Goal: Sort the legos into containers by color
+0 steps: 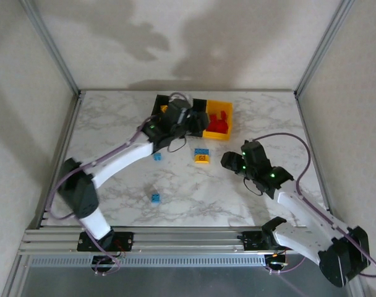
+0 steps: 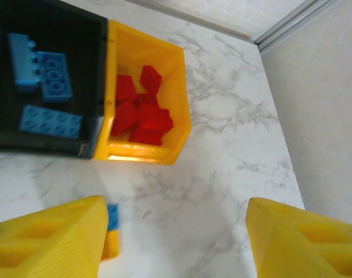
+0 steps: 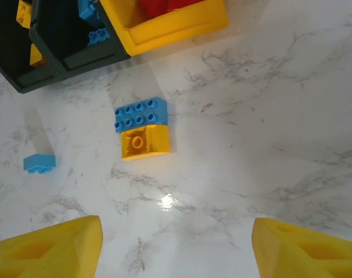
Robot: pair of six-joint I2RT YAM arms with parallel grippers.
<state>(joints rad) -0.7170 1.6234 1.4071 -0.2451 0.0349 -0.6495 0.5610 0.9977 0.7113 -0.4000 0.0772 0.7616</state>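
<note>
The containers stand in a row at the back: a yellow bin holding red legos, a black bin holding blue legos, and a second black bin with yellow legos. My left gripper hovers open and empty over bare table just in front of the yellow bin. A blue brick and a yellow brick lie touching on the table. My right gripper hangs open and empty just near of that pair.
Two small blue bricks lie loose on the marble table, one left of the pair and one nearer the front edge. The left arm reaches diagonally across the table's left half. Aluminium frame posts line the sides.
</note>
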